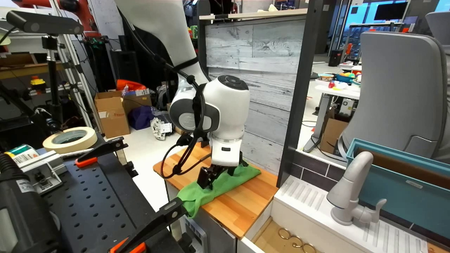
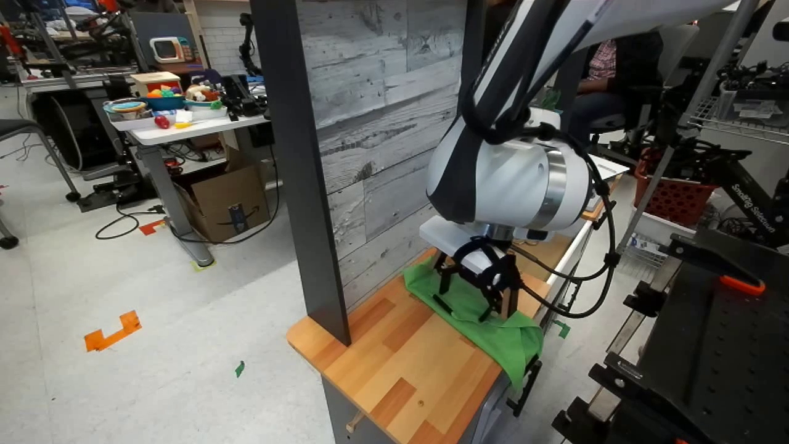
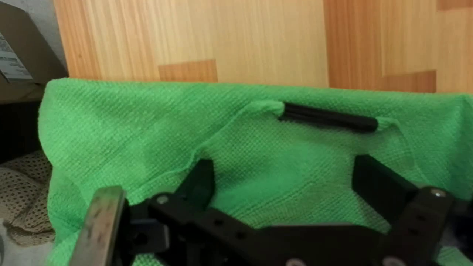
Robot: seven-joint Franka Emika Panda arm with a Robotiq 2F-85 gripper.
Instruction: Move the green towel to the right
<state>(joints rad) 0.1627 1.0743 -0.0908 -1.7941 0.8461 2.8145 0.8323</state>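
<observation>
Gray wood-grain paneling (image 1: pixel 263 70) stands behind the work area, at the upper center of the frame in an exterior view, with a wooden counter (image 1: pixel 242 207) at its foot. To the lower left is a black table (image 1: pixel 95 207) drilled with rows of holes; a roll of tape (image 1: pixel 68 148) sits at its upper end. To the right are a faucet (image 1: pixel 351 182), a teal box (image 1: pixel 404 196) and the back of a gray chair (image 1: pixel 393 95). The green towel (image 1: pixel 228 186) is located on the counter, at lower center; it extends crosswise from near the paneling to the opposite edge, where one end hangs over. The robot arm (image 1: pixel 228 109) enters from the top of the frame in both exterior views, with the claw (image 3: pixel 283 166) pointing down at the towel. Claw state: both fingers (image 3: pixel 201 181) are spread well apart — see the wrist view, where a loose stretch of towel shows in the gap between them. Whether they touch the towel cannot be determined. A short black strip (image 3: pixel 327 117) lies on the towel, right of upper center in the wrist view, just beyond the fingers. Wooden counter fills the top of the frame there; a cardboard box (image 3: pixel 35 44) appears at upper left, past the counter edge, and a beige dotted cloth (image 3: pixel 26 199) at lower left, beside the towel.
</observation>
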